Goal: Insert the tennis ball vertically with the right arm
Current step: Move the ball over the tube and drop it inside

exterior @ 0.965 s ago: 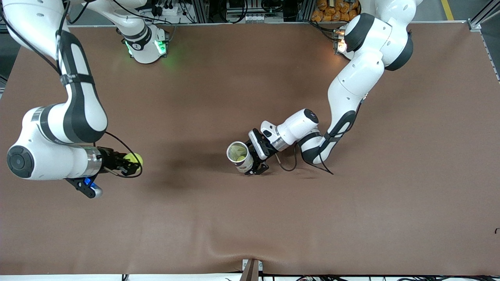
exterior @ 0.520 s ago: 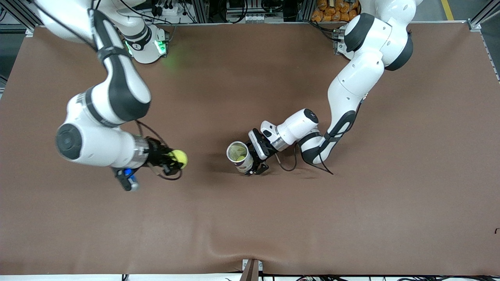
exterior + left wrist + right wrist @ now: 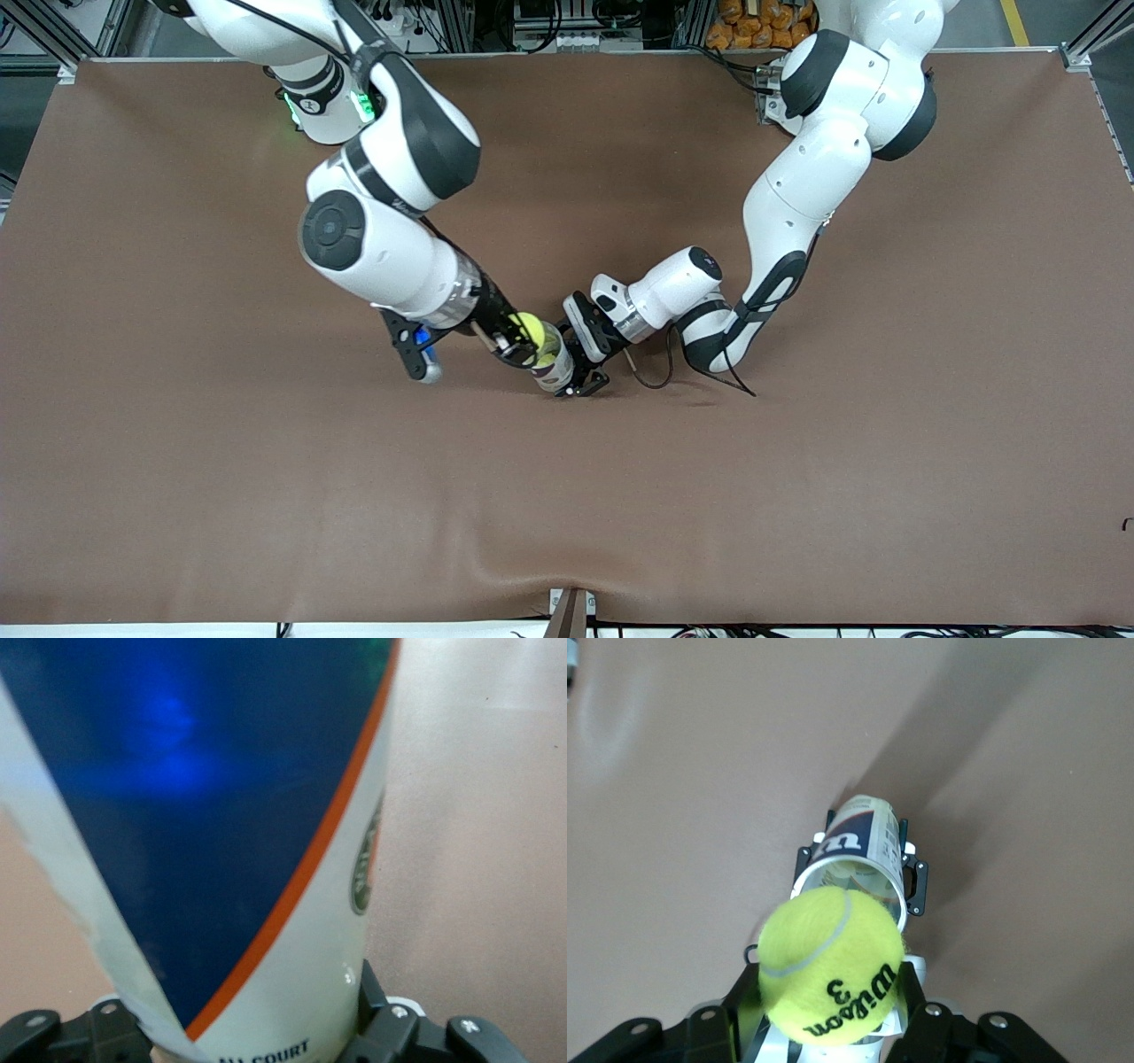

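Landmark: ball can [image 3: 555,358], held tilted over the brown worktop [image 3: 797,496], roughly mid-worktop, mouth open up at a slant.

Left gripper [image 3: 580,359] clamps the can's lower body from the side toward the left arm's end; fingers narrow, touching the can wall on both sides. Left wrist view is filled w/ the can's label [image 3: 221,833]: blue panel, orange stripe, white band, part of the print "COURT" at the edge; black finger [image 3: 390,1028] flanks the can base.

Right gripper [image 3: 521,341] is over the can's mouth, shut on the tennis ball [image 3: 530,329]. Ball is yellow-green, marked "Wilson 3" in the right wrist view [image 3: 831,964], and sits just above the can rim, overlapping it; can't tell whether ball and rim touch. Below the ball in that view, the can opening [image 3: 855,881] shows a pale interior w/ something yellowish inside.

Right arm reaches in from its base to the can; left arm's elbow rests low near the worktop beside the can.
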Available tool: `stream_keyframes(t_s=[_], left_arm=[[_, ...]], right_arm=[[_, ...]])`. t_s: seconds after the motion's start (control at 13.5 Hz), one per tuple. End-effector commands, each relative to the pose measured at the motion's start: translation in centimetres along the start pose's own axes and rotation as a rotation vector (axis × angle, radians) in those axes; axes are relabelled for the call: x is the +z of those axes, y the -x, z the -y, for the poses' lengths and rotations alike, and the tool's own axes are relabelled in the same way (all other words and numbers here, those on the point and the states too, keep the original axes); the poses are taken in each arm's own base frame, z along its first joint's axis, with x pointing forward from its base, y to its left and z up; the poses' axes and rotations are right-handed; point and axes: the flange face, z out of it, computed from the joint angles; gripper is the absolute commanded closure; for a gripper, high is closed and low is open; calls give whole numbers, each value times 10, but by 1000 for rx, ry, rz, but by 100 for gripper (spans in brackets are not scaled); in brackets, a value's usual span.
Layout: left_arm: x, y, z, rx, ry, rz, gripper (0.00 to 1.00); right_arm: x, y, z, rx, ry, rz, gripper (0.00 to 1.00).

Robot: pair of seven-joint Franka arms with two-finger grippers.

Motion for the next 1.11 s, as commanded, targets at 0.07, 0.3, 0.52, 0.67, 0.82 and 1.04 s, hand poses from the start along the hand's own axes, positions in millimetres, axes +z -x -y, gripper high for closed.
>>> stream_keyframes(t_s=[0.07,0.3,0.52,0.67,0.82,1.04], left_arm=[[0,-3,0,10,3,-13,17],[1,-2,-1,7,4,-12,17],[0,-1,-1,7,4,-11,17],[0,-1,-1,8,5,-11,17],[0,-1,-1,6,5,-10,17],[0,-1,-1,6,5,-10,17]], right_arm=[[24,4,7,10,-8,2,100],[31,4,8,15,-11,-3,16],[30,11,8,-1,-14,-11,0],[29,11,8,-1,-14,-11,0],[25,10,8,-3,-12,-13,0],[21,-2,3,-4,37,-33,0]])
